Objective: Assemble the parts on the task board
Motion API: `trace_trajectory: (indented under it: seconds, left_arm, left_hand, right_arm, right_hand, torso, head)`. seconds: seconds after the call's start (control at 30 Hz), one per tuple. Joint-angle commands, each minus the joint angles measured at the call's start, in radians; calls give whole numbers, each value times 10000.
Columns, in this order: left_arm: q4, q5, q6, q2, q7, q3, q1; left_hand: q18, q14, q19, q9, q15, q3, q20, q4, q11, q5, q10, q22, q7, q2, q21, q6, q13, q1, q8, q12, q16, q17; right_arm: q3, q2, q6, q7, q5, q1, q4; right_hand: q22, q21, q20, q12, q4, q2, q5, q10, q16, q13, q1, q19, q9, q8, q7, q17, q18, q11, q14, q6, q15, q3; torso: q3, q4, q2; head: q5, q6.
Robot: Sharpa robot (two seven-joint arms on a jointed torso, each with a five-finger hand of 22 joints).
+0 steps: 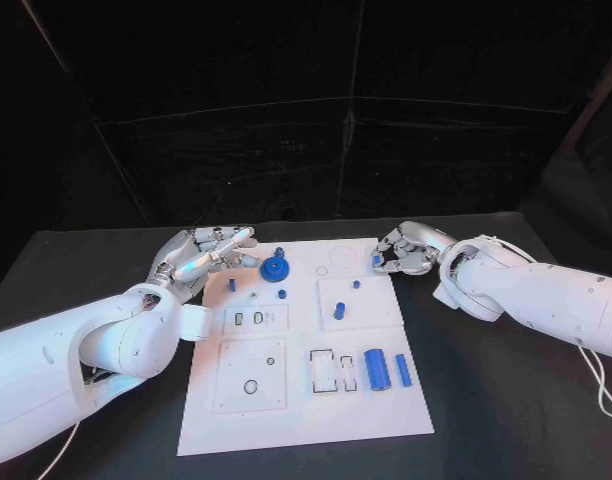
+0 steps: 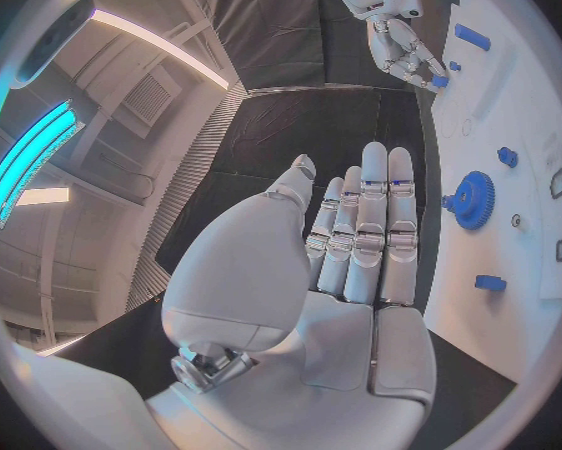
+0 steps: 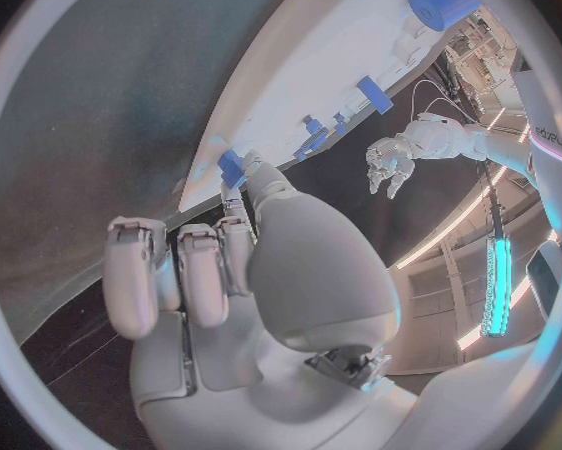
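Nearest the head camera, the white task board (image 1: 306, 420) lies flat on the black table (image 1: 47, 270). Two blue bars lie side by side near the board's near right corner: a thick cylinder (image 1: 375, 370) and a thinner bar (image 1: 403, 370). One blue gear (image 1: 275, 270) stands near the board's far edge, with several small blue pegs scattered around the board's middle. No writing is legible on the board. At the board's far left edge the left hand (image 1: 208, 252) hovers beside the gear, released, fingers straight and together, holding nothing. At the board's far right edge the right hand (image 1: 404, 252) curls over, pinching a small blue part (image 3: 232, 166) between thumb and fingertip.
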Motion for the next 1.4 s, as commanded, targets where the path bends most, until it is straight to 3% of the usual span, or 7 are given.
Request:
trace_trajectory:
  seconds: [0.03, 0.33, 0.6, 1.03, 1.1, 1.2, 1.4]
  left_arm:
    - [15, -12, 119, -1, 39, 8, 10]
    - [33, -12, 110, -17, 40, 8, 10]
    - [66, -12, 97, -65, 47, 8, 11]
    - [86, -12, 68, -141, 51, 8, 15]
    - [74, -12, 62, -148, 50, 8, 16]
    - [13, -12, 41, -153, 60, 8, 21]
    - [-164, -13, -42, -174, 79, 9, 36]
  left_hand:
    - [140, -67, 3, -7, 8, -9, 42, -77, -10, 12, 70, -10, 33, 27, -69, 61, 13, 81, -58, -28, -13, 11]
    - [140, -67, 3, -7, 8, -9, 42, -77, -10, 12, 70, -10, 33, 27, -69, 61, 13, 81, -58, -28, -13, 11]
    - [140, -72, 5, -8, 9, 0, 41, -90, -8, 12, 71, -15, 36, 40, -73, 58, 12, 97, -64, -42, -23, 34]
    - [140, -72, 5, -8, 9, 1, 41, -90, -8, 12, 71, -15, 36, 41, -73, 58, 12, 97, -65, -43, -23, 36]
    - [140, -72, 5, -8, 9, 2, 41, -90, -8, 12, 72, -16, 36, 45, -74, 59, 12, 97, -65, -44, -24, 39]
    - [140, -72, 6, -8, 9, 3, 41, -89, -8, 12, 74, -16, 36, 49, -74, 59, 12, 97, -65, -46, -25, 42]
    - [140, -72, 6, -8, 9, 5, 41, -89, -8, 12, 74, -17, 37, 52, -74, 60, 12, 97, -66, -47, -26, 45]
  right_arm:
    - [-4, 6, -326, -150, -363, 4, 66]
    - [-4, -60, -954, -426, -944, -42, 328]
    - [-2, -306, -1663, -583, -1368, -62, 946]
    - [14, -752, -1961, -934, -1187, -41, 2807]
    - [17, -713, -1919, -1088, -1050, -31, 3045]
    - [19, -459, -1851, -1423, -832, -21, 3374]
    - [16, 352, -1517, -2119, -609, -18, 3483]
  right_hand:
    - [1262, -20, -89, 41, -10, 115, -25, -8, 40, 997, 94, 408, 1, 38, -15, 2444, -87, -71, 997, 88, -85, 110]
    - [1277, -16, -134, 3, -89, 243, 3, -28, 61, 970, 147, 417, -4, 59, -55, 2494, -91, -112, 1008, 183, -126, 367]
    - [1332, 4, -151, -38, -79, 332, 36, -51, 81, 936, 98, 443, -15, 48, -58, 2541, -103, -118, 1019, 193, -137, 517]
    - [1369, 18, -158, -42, -80, 277, 15, -46, 97, 937, 25, 462, -21, 44, -63, 2579, -111, -122, 1027, 203, -141, 560]
    - [1366, 17, -159, -41, -72, 269, 0, -43, 96, 939, -2, 461, -21, 44, -63, 2576, -111, -122, 1027, 209, -142, 568]
    - [1361, 14, -162, -43, -70, 279, -42, -39, 97, 939, -27, 459, -22, 46, -72, 2578, -110, -127, 1027, 222, -144, 606]
    - [1353, 10, -166, -51, -92, 300, -60, -41, 96, 933, -21, 456, -22, 52, -82, 2577, -108, -136, 1027, 240, -151, 666]
  torso:
    - [5, -2, -4]
    - [-6, 0, -13]
    - [-10, 0, -22]
    - [-44, 17, -51]
    - [-60, 24, -61]
    - [-44, 20, -51]
    - [-31, 19, -40]
  head:
    - [-10, -16]
    - [-37, -16]
    - [-58, 6]
    - [-16, 21]
    - [38, 8]
    - [154, -8]
    - [390, -155]
